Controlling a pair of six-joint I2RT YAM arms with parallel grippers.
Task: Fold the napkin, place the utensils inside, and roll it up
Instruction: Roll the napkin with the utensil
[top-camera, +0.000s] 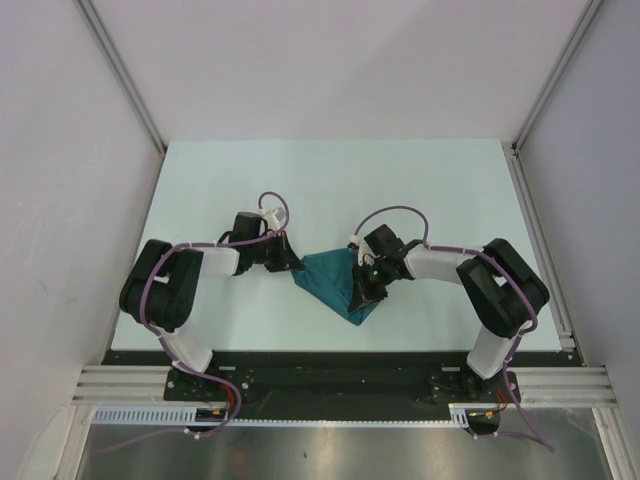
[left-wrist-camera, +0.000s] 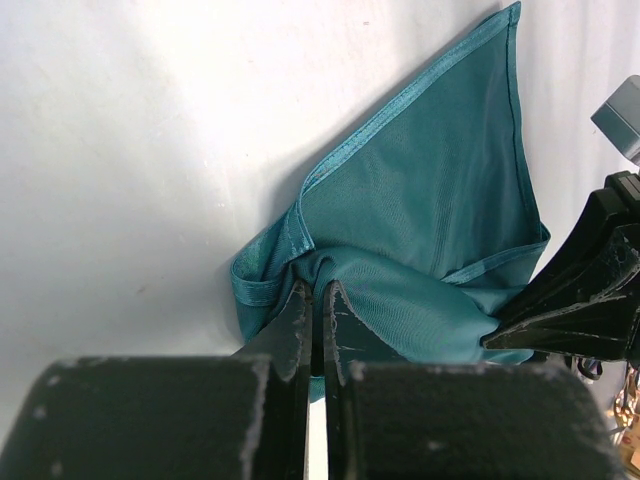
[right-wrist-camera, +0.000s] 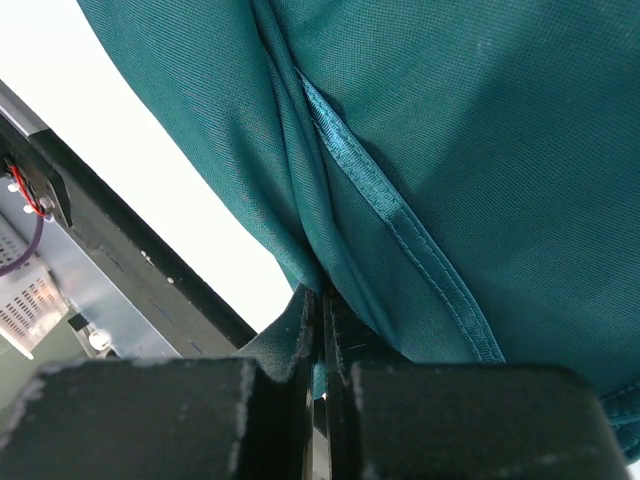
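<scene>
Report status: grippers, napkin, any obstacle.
Left gripper shut on napkin. Right gripper shut on it too. Napkin bunched between them. No obstacle seen.

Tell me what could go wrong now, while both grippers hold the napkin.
1. The left gripper and right gripper each pinch only a thin bunch of napkin; it may slip out.
2. The napkin is bunched between them, so the fold may come out crooked.
3. The grippers work close together and might collide.
</scene>
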